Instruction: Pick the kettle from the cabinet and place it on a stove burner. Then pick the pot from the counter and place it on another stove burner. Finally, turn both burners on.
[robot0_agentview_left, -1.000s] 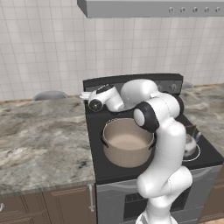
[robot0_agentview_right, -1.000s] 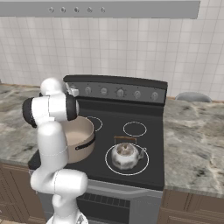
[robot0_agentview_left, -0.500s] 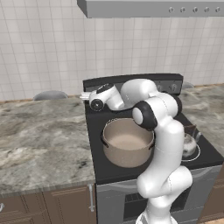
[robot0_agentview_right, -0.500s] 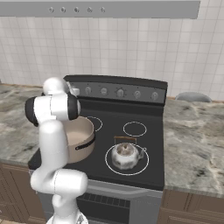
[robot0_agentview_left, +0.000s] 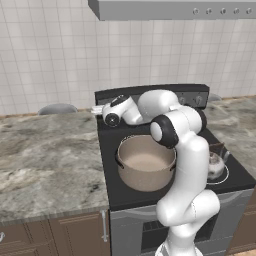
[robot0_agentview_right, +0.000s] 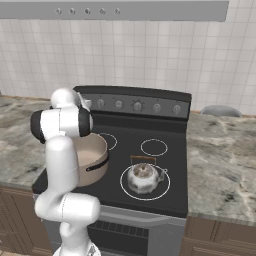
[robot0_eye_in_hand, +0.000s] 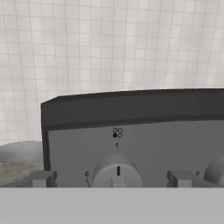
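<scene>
Pot (robot0_agentview_left: 146, 162) and kettle (robot0_agentview_right: 143, 177) sit on separate front burners of the stove (robot0_agentview_right: 165, 165), so the end effector (robot0_eye_in_hand: 114, 183), released and empty, squares up to a back-panel knob (robot0_eye_in_hand: 117, 171), likely to turn it.

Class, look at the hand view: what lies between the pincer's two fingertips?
In the hand view, a grey round knob on the stove's back panel sits between the open pincer's fingertips.
</scene>
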